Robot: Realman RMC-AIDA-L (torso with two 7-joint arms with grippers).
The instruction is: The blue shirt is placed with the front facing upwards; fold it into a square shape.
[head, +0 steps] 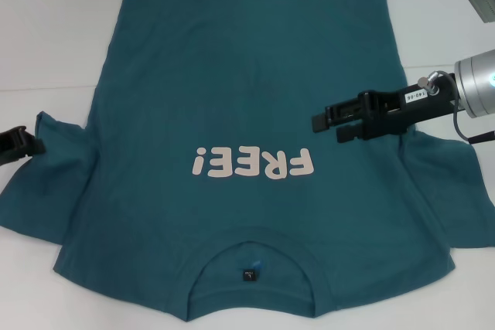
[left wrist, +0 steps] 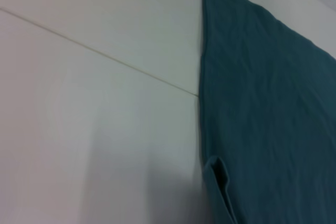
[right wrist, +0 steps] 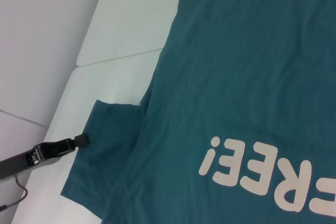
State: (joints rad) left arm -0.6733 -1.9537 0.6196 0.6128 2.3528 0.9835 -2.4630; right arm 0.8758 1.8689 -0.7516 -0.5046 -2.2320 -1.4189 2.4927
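One blue shirt [head: 247,113] lies flat, front up, on the white table [head: 46,36], collar [head: 255,241] nearest the robot, "FREE!" print [head: 253,163] beyond it. At the shirt's left sleeve sits the left pincer [head: 27,143]; it is shut, pinching the sleeve's edge. Farther back, the right pincer [head: 325,125] hovers over the shirt's right side, wide open, holding nothing.
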